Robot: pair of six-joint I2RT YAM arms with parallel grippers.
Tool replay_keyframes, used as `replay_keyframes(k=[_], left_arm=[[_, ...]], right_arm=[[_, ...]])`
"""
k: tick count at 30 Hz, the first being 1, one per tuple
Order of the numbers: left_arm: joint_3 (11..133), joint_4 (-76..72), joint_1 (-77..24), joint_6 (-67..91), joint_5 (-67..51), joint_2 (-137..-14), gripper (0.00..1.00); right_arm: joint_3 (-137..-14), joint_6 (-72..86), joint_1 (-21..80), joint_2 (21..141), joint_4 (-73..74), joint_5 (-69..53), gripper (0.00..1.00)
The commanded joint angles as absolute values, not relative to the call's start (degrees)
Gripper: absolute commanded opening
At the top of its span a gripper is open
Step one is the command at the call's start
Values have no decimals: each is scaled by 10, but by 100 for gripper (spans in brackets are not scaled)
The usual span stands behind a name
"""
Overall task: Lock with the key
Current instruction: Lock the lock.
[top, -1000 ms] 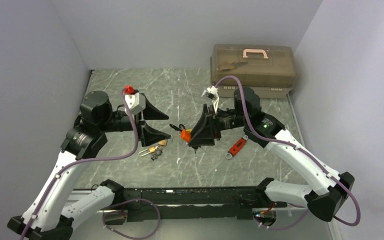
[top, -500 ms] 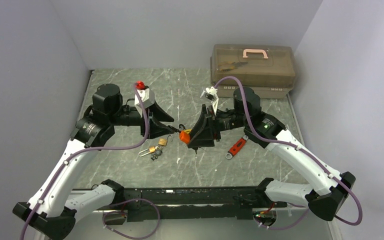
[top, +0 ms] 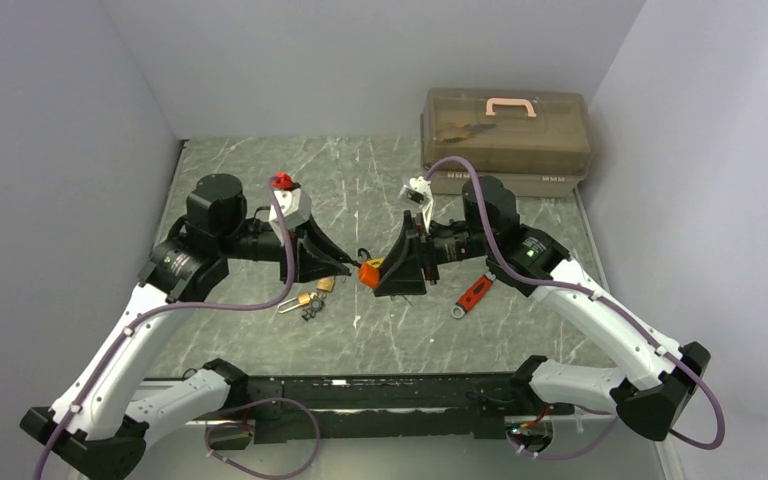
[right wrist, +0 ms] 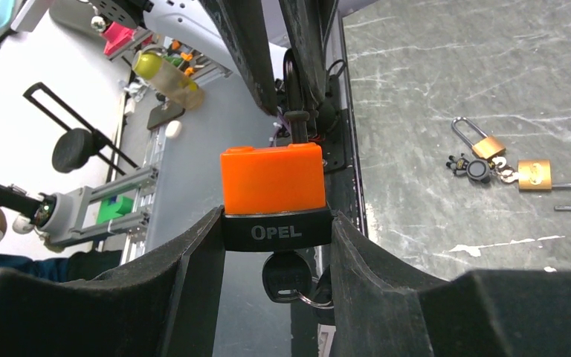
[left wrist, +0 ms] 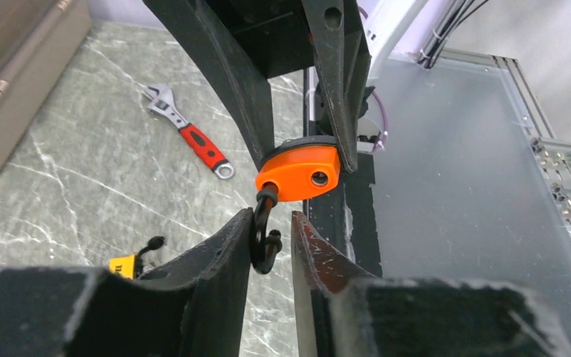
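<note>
right gripper (right wrist: 275,223) clamps orange plastic OPEL padlock (right wrist: 271,178); only right wrist shows black-headed key (right wrist: 286,277) in its base. left wrist: left gripper (left wrist: 271,219) straddles black shackle (left wrist: 262,239), can't tell if clamped.

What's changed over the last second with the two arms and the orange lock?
The left claw moved in toward the orange padlock and narrowed around its black shackle, jaws not yet clamped. The right claw kept holding the padlock in place; the brass padlocks and wrench did not move.
</note>
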State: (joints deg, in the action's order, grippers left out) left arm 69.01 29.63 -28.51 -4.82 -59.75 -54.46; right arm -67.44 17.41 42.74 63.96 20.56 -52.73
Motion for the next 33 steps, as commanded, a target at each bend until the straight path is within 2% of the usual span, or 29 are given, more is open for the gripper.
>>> replay_keyframes(k=[1,4,9,12,16,17,20,21,23,25,28,33], left_arm=[[705,329,-304,-64,-598,-557,35],[708,331,-306,-61,-591,-561,37],[713,335,-307,-53,-578,-561,19],[718,339,-306,-48,-571,-561,2],[737,354,-307,-32,-564,-567,0],[740,353,-306,-24,-559,-567,0],[741,320,-307,30,-543,-564,0],[740,302,-307,52,-544,-563,0],[743,277,-306,90,-539,-563,0],[748,254,-306,122,-531,-564,0],[747,204,-307,172,-518,-556,0],[760,138,-307,237,-491,-553,0]], right_arm=[[-704,164,428,637,173,-512,0],[-705,163,428,637,176,-509,0],[-707,149,428,631,193,-489,0],[-706,140,428,629,202,-471,0],[-703,131,428,629,209,-450,0],[-700,131,428,628,206,-445,6],[-683,141,428,622,175,-429,59],[-675,147,428,617,156,-426,72],[-659,160,427,608,116,-414,90],[-644,174,422,599,76,-404,94],[-623,222,389,590,-20,-432,95],[-574,344,299,587,-229,-514,87]])
